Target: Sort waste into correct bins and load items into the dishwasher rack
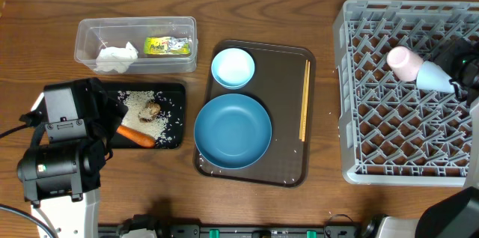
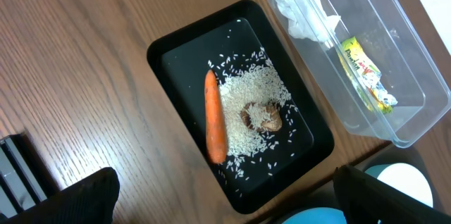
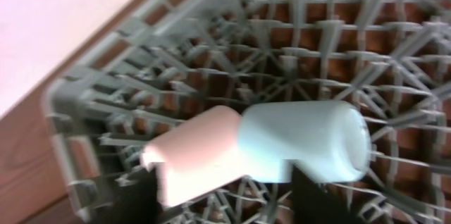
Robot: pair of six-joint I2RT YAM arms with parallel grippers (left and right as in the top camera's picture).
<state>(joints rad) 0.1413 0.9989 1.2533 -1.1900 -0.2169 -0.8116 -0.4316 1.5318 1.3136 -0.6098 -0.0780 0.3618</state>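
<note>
Waste looks sorted. Clear plastic rectangular tub point(image 1: 135, 21) at 10 o'clock holds crumpled white tissue point(image 1: 114, 57) and crumpled green-yellow wrapper point(image 1: 168, 45). Shallow black tray point(image 1: 174, 92) at 8 o'clock holds orange carrot point(image 1: 135, 135), small brown food lump point(image 1: 150, 109) and loose white rice point(image 1: 142, 102).

Grey lattice dishwasher rack point(image 1: 404, 141) at 3 o'clock has whitish-pink cup point(image 1: 405, 61) and pale-blue cup point(image 1: 434, 78) lying on its pegs, touching.

Left to load: small pale-blue bowl point(image 1: 233, 67), large round blue plate point(image 1: 233, 131), thin wooden chopsticks point(image 1: 304, 99), all on dark-brown serving tray point(image 1: 288, 81) at centre.

Left gripper point(image 2: 225, 206) is wide and empty over the black tray. Right gripper point(image 3: 229, 199) has its jaws parted by the cups and looks to be gripping neither.
</note>
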